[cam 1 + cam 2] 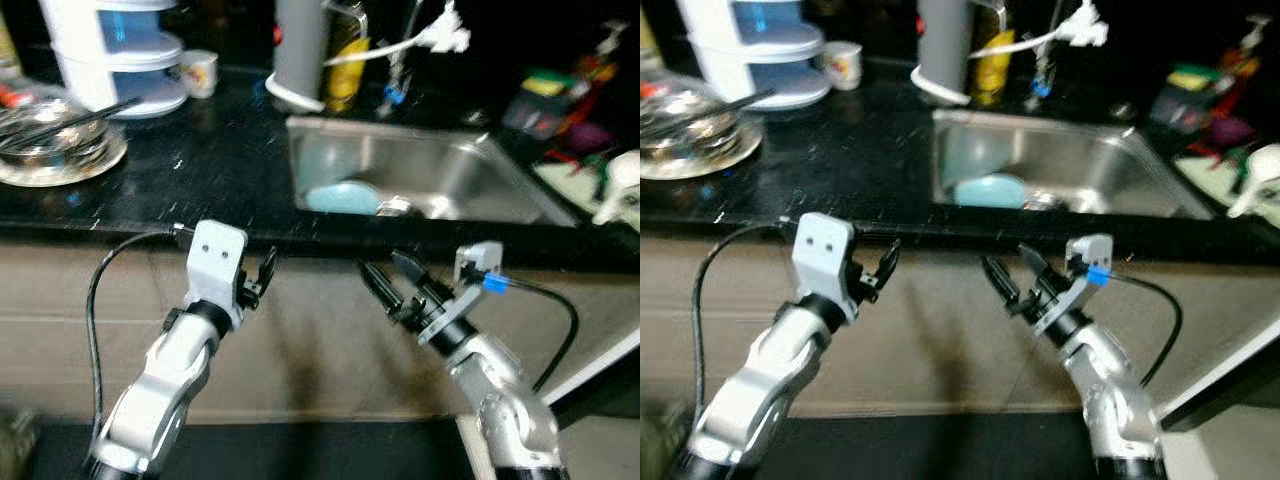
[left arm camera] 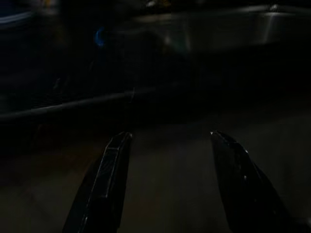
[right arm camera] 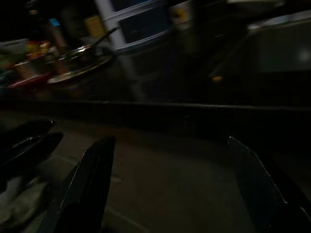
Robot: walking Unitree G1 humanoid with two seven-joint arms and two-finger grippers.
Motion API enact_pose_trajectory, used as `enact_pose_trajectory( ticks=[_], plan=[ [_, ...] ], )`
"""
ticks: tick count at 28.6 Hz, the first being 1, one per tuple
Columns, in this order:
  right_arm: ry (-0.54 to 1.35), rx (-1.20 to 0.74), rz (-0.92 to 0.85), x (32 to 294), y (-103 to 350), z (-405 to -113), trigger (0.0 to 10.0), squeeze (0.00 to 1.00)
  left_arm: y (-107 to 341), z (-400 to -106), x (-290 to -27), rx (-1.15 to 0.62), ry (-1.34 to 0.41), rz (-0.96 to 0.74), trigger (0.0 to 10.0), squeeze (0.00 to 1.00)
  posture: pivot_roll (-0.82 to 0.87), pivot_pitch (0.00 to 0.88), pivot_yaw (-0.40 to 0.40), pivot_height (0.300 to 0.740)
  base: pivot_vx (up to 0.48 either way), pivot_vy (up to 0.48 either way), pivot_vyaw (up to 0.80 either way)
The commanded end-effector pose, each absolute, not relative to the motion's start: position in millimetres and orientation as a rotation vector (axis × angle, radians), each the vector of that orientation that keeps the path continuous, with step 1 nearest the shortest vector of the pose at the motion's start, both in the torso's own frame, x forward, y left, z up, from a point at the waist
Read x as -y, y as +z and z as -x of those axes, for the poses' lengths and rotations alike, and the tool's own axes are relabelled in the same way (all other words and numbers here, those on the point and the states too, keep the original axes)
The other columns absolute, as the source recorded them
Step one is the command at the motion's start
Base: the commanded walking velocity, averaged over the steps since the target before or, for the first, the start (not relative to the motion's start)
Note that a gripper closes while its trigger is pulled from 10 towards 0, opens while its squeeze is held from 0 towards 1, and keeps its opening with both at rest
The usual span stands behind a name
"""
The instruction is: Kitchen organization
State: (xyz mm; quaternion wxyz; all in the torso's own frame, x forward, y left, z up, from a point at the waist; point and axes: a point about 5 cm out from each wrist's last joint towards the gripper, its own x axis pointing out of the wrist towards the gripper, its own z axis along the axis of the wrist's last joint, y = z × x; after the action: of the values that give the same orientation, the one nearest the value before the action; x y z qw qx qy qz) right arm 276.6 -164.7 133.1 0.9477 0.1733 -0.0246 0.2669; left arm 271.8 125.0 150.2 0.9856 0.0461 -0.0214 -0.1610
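On the far left of the speckled black stone counter sits a round metal tray of steel bowls; behind it, a white and blue stacked container; below the counter edge, the left pincer has its fingers parted and empty; the right pincer likewise spread, holding nothing; above them, a stainless steel sink holds a pale blue plate.

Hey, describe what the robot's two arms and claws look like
Both arms are silver metal with black joints. The left claw has two long black fingers under a pale grey block with two small holes, and a black cable loops off it. The right claw matches, with a grey bracket, a blue connector and its own black cable.
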Motion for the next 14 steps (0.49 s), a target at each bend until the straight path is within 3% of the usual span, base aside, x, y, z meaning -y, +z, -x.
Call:
enact_pose_trajectory(
  ticks=[1, 6, 14],
  plan=[
    [0.56, 0.039, -0.34, 163.3, 129.1, -273.9, 10.0, 0.0, 137.7, -268.6, -128.5, -0.008, -0.331, -0.121, 10.0, 0.0, 0.13, 0.016, -0.141, 0.74, 0.0, 0.0, 0.78],
    [0.529, -0.017, -0.29, 165.4, 115.2, -270.0, 10.0, 0.0, 106.9, -253.7, -139.2, -0.145, -0.322, -0.163, 10.0, 0.0, 0.13, 0.018, -0.142, 0.74, 0.0, 0.0, 0.78],
    [0.542, -0.052, -0.212, 165.7, 109.3, -266.5, 10.0, 0.0, 92.6, -244.1, -146.0, -0.235, -0.325, -0.022, 10.0, 0.0, 0.13, 0.023, -0.142, 0.74, 0.0, 0.0, 0.77]
  ],
)
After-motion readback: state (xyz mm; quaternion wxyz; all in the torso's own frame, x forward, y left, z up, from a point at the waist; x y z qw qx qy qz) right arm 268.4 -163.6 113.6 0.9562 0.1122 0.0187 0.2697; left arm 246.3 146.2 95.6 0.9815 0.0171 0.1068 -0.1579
